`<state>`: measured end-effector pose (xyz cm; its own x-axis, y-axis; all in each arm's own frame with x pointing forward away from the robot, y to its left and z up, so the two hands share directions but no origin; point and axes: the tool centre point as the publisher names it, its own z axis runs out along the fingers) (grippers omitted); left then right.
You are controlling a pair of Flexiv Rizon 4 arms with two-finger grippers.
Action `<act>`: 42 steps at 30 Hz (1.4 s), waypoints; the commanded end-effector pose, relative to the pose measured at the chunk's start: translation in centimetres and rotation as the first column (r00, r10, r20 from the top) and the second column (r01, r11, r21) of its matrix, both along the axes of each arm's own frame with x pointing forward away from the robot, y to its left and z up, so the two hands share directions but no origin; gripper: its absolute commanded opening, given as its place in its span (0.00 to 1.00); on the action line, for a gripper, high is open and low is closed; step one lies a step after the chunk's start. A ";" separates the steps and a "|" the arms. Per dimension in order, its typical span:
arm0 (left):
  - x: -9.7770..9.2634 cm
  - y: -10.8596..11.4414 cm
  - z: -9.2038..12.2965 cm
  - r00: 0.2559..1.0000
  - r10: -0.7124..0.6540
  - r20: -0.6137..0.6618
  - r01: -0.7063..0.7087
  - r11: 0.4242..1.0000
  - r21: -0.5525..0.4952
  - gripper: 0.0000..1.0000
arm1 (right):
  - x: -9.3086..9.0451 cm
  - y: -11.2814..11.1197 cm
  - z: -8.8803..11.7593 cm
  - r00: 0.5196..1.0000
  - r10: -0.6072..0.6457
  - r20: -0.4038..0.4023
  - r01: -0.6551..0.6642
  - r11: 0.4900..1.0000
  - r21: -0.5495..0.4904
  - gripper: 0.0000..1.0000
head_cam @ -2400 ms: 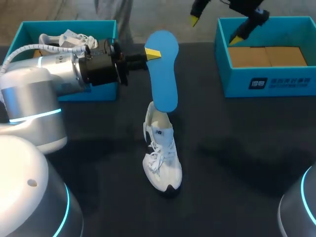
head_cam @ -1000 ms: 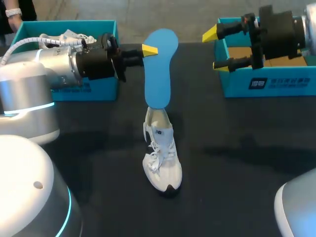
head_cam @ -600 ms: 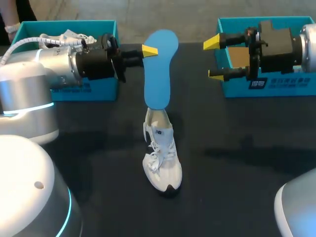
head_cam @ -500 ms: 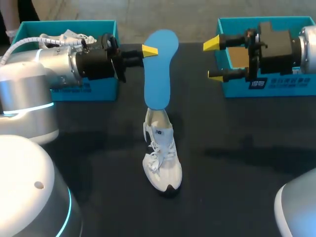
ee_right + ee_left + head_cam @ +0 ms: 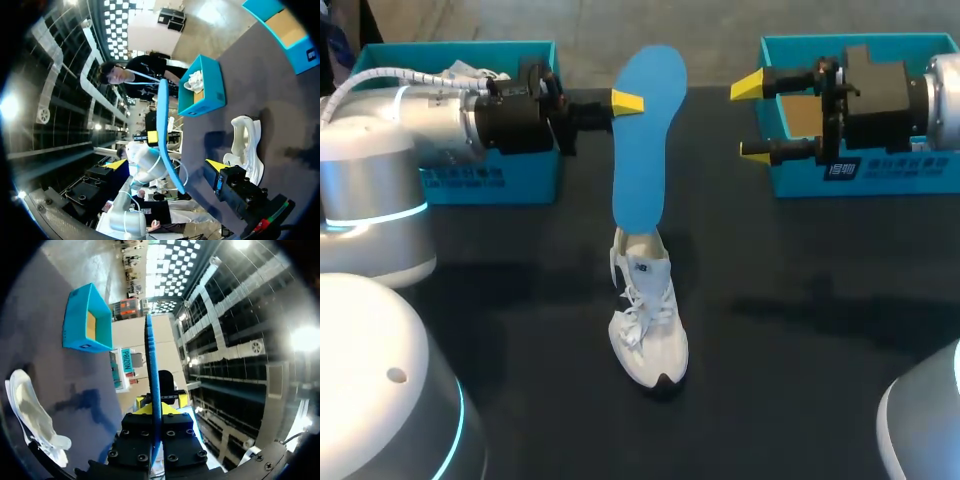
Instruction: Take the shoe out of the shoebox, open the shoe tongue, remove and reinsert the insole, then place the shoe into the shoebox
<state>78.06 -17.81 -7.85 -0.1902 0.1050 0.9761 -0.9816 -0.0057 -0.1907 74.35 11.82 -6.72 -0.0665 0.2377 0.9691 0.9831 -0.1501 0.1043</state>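
My left gripper [image 5: 625, 100] is shut on the upper part of a blue insole [image 5: 640, 150], holding it upright above the table. The insole's lower end hangs just over the heel opening of a white shoe [image 5: 646, 315] that lies on the black table. The left wrist view shows the insole [image 5: 151, 360] edge-on between the fingers of that gripper [image 5: 156, 405], with the shoe [image 5: 30, 410] below. My right gripper [image 5: 752, 120] stands open to the insole's right, apart from it, in front of the right shoebox [image 5: 860, 165]. The right wrist view has the insole [image 5: 165, 130] ahead of that gripper [image 5: 165, 165].
A blue shoebox [image 5: 450, 180] at the back left holds another white shoe [image 5: 470, 72]. The right shoebox shows brown cardboard inside. Black table [image 5: 800, 330] lies bare in front of and to both sides of the shoe.
My right arm came down from above the right box and now points level at the insole. The left gripper raised the insole slightly.
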 end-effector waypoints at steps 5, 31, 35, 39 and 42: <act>0.4 0.1 -0.1 0.931 0.062 0.360 -0.039 0.997 -0.071 0.00 | 0.2 0.2 0.0 1.000 0.001 0.000 -0.001 1.000 -0.002 1.00; 1.7 -0.2 1.2 0.589 0.162 0.792 -0.059 0.986 -0.158 0.00 | 0.2 0.2 0.0 1.000 0.001 0.000 -0.001 1.000 -0.002 1.00; 2.7 -0.3 1.2 0.391 0.274 0.879 -0.067 0.961 -0.270 0.00 | 0.2 0.2 0.0 1.000 0.001 0.000 -0.001 1.000 -0.002 1.00; 3.2 -0.1 0.4 0.074 0.292 0.954 0.038 0.955 -0.295 0.00 | 0.2 0.2 0.0 1.000 0.001 0.000 -0.001 1.000 -0.002 1.00; 3.6 0.0 -0.2 -0.173 0.284 0.943 0.129 0.956 -0.264 0.00 | 0.2 0.2 0.0 1.000 0.001 0.000 -0.001 1.000 -0.002 1.00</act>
<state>80.88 -17.62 -7.11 -0.9632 0.0877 0.2541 -0.2674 -0.2177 -0.9387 74.32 11.78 -6.65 -0.0660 0.2397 0.9686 0.9831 -0.1502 0.1042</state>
